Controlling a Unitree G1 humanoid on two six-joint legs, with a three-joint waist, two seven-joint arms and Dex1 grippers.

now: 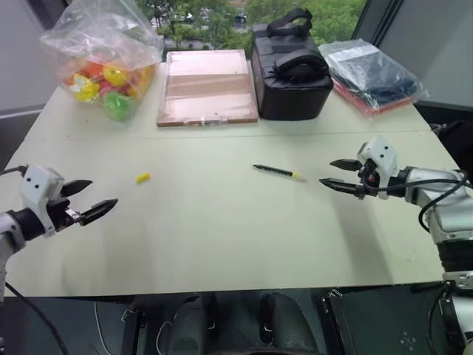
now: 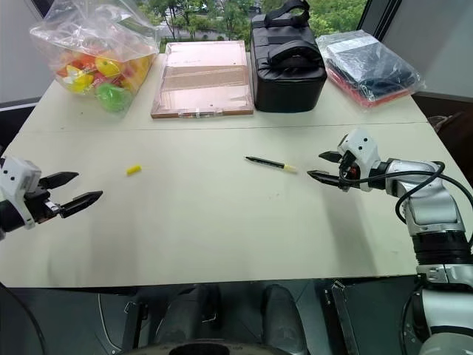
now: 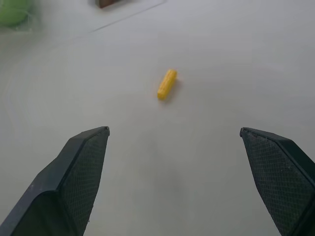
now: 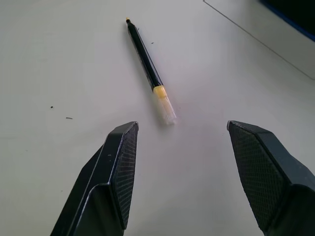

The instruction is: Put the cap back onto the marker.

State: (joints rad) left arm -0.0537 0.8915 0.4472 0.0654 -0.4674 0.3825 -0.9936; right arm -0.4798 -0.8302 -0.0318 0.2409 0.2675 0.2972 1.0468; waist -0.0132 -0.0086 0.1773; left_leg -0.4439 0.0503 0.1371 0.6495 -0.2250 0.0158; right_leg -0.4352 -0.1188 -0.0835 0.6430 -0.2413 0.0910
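1. Table [image 1: 222,244]: matte, pale, smooth sheet with a thin seam line across the far part.
2. Marker [image 1: 275,171]: slim black barrel, yellow band, pale translucent end; lies flat mid-table, uncapped, just ahead of the right gripper [image 1: 338,174].
3. Cap [image 1: 143,177]: short ribbed yellow cylinder, lying on its side, well apart from the marker, ahead of the left gripper [image 1: 90,200].
4. Left gripper: black cross-hatched pads spread wide, empty.
5. Right gripper: fingers apart, holding nothing, above the table.
6. Far edge: crinkled clear bag of toys [image 1: 103,55], flat copper-toned board [image 1: 207,85], black padded case [image 1: 290,70], plastic-wrapped dark packet [image 1: 373,74].
7. No legible writing.
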